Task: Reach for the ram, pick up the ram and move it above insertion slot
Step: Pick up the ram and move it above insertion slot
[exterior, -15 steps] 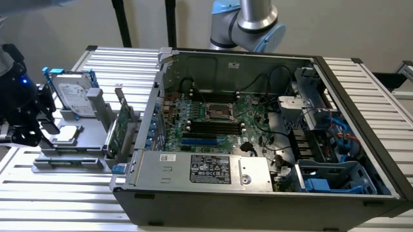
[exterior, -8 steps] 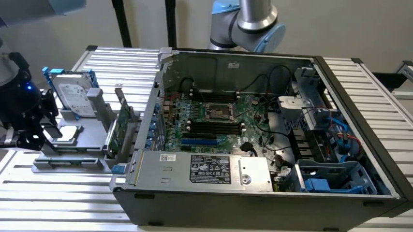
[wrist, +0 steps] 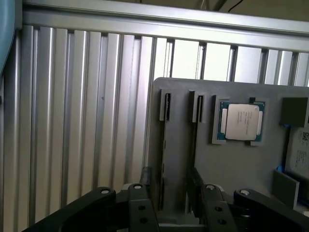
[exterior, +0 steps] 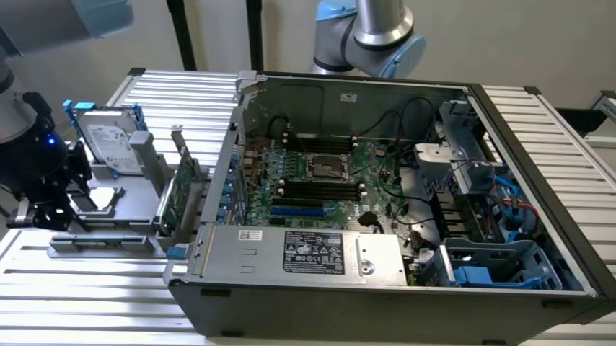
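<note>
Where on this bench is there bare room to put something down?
The slatted table is bare between the grey holder and its near edge, and on the exterior view's right of the computer case. Holder and case interior are crowded.

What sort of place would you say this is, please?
Probably a robotics lab workcell for computer assembly: an open dark grey desktop computer case showing its green motherboard, a grey parts fixture holding a silver hard drive, and a blue-and-silver robot arm, all at a ribbed aluminium table.

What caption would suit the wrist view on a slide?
Open fingers over a gray tray holding a processor.
</note>
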Action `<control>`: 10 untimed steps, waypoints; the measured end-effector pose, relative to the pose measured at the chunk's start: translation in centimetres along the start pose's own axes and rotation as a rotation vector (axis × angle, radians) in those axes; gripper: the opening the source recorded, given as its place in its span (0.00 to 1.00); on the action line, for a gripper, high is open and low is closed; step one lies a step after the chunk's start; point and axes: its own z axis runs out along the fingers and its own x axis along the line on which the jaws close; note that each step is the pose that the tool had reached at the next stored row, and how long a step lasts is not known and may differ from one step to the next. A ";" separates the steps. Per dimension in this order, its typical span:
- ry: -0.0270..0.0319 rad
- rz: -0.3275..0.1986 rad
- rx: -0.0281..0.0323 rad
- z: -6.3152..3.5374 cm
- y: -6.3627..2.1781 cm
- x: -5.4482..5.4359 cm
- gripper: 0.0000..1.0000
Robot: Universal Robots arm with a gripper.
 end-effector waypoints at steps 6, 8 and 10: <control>-0.0001 0.000 0.0001 1.09 0.02 0.0 0.42; -0.0001 0.000 0.0000 1.46 0.02 0.0 0.42; 0.0000 0.000 -0.0001 1.81 0.03 0.1 0.42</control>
